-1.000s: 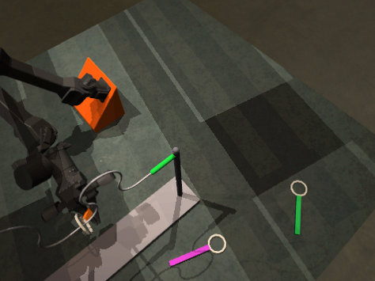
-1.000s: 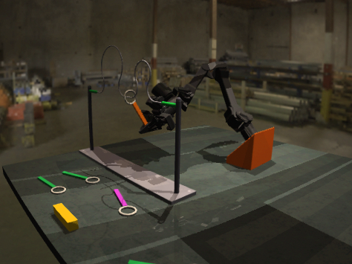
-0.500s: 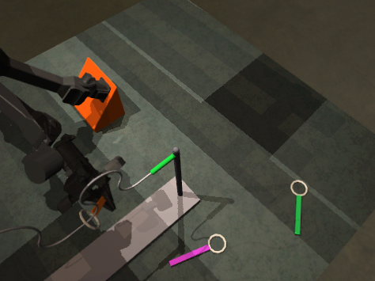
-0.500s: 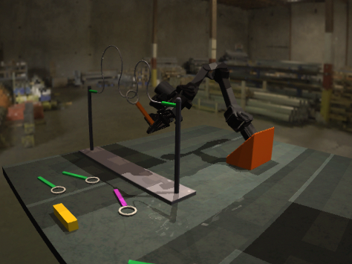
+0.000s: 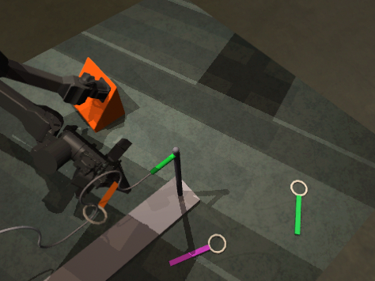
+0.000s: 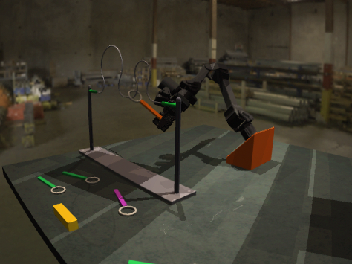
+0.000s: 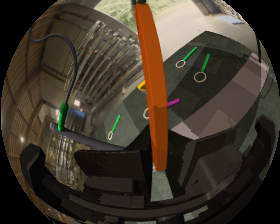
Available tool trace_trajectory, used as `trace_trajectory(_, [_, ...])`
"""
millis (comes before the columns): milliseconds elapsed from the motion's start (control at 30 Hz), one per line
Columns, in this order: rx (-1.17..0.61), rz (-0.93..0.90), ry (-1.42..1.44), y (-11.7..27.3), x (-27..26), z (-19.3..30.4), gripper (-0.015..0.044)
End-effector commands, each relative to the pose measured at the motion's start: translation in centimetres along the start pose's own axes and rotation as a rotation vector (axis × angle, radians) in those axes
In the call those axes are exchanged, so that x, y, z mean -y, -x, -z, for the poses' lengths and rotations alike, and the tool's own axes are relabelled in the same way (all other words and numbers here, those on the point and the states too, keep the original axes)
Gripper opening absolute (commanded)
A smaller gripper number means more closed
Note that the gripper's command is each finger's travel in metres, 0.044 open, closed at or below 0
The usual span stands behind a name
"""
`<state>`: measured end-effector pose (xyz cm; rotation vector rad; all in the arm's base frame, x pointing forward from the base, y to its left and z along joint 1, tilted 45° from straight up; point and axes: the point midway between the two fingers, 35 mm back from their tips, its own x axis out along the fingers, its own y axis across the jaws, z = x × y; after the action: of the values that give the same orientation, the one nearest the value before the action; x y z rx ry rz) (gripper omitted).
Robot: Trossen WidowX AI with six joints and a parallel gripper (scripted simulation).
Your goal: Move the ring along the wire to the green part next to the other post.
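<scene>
Gripper (image 5: pixel 124 166) (image 6: pixel 162 124) (image 7: pixel 160 167): closed on the orange handle (image 5: pixel 108 194) (image 6: pixel 151 109) (image 7: pixel 154 85). Ring (image 5: pixel 95 214) (image 6: pixel 134 95): located at the low bend between the wire's loops. Wire (image 5: pixel 81 195) (image 6: pixel 122 74) (image 7: pixel 76 65): to be kept centred by small, slow turns, the ring's face squared to each curve.

Ring (image 5: pixel 95 214) (image 6: pixel 134 95): pale cream. Handle (image 5: pixel 108 194) (image 6: pixel 151 109) (image 7: pixel 154 90): solid orange. Wire (image 5: pixel 81 191) (image 6: pixel 122 71) (image 7: pixel 75 62): grey, green sections at ends. Posts: near-black. Base strip (image 5: pixel 147 214) (image 6: pixel 156 182) (image 7: pixel 215 107): pinkish grey, darker shadow patches. Bench (image 5: pixel 253 150) (image 6: pixel 208 227) (image 7: pixel 175 85): mottled grey-green, lighter and darker bands, thin pale lines, dark blocky patch. Arm (image 5: pixel 35 75) (image 6: pixel 228 93): black. Wedge (image 5: pixel 96 108) (image 6: pixel 256 150): bright orange, darker on shaded side. Spare rings: cream; their handles plain green or magenta. Block (image 6: pixel 66 217) (image 7: pixel 142 85): yellow.
</scene>
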<state>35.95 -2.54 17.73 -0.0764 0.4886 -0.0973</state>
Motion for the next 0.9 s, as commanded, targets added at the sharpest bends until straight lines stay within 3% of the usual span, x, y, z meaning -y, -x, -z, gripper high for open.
trace_trajectory(0, [-0.009,-0.058,-0.094,0.3,-1.8,-0.3,-0.0150])
trace_trajectory(867, [-0.078,-0.363,-0.640,3.3,-10.2,-3.7,-0.0150])
